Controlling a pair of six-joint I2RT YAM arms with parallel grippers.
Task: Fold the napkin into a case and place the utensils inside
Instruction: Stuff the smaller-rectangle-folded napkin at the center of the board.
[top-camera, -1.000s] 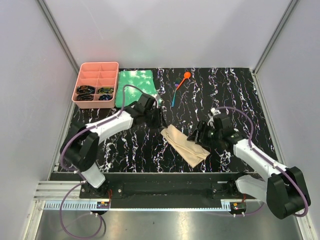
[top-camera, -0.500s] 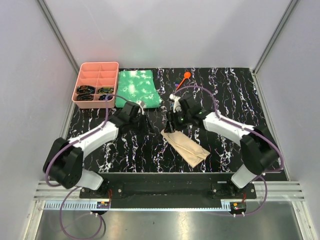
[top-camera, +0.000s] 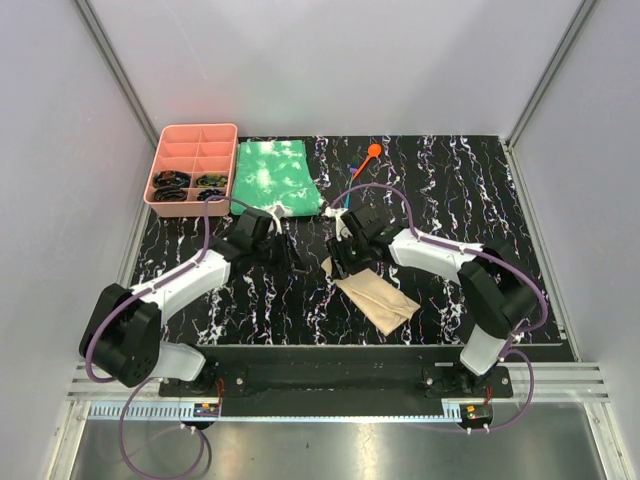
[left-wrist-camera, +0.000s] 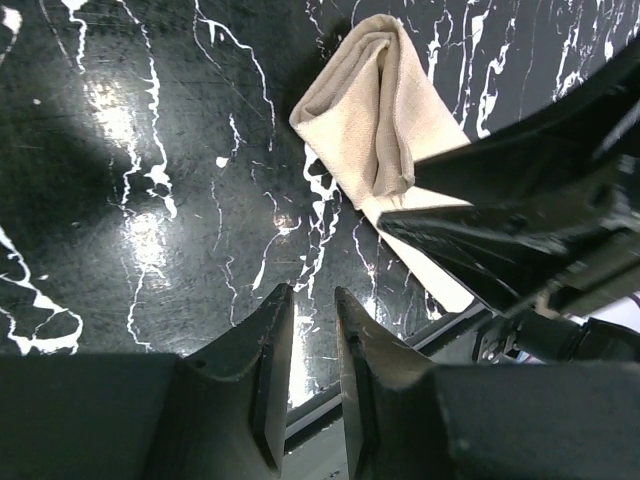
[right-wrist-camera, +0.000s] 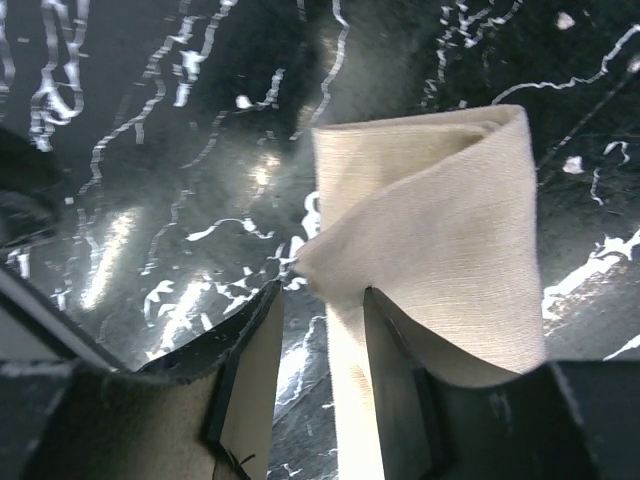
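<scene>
Over the last second the right arm has swung from the near-right end of the cloth to its far-left end, and the left arm has drawn back a little toward its own side. The right gripper (top-camera: 340, 262) now sits over the far-left corner of the folded tan cloth napkin (top-camera: 378, 293). In the right wrist view a corner of the upper layer is drawn up to a point between its fingers, which stand apart. I judge that not yet a pinch on the cloth.

The napkin lies as a narrow strip on the black white-veined marble table (top-camera: 480, 190), with its long axis running diagonally from far-left to near-right. The coming move turns on that far-left end, and the right gripper is already on it. The left gripper (top-camera: 293, 260) is just beside that end, to its left and apart from the cloth. Its fingers are drawn almost together with nothing between them.

The utensils are not yet in the case. The small orange plastic spoon (top-camera: 369, 155) and the slim blue plastic utensil (top-camera: 346, 200) lie farther back on the table, beyond the napkin's far-left end. Their shafts slant from far-right to near-left, roughly across the napkin's axis.
</scene>
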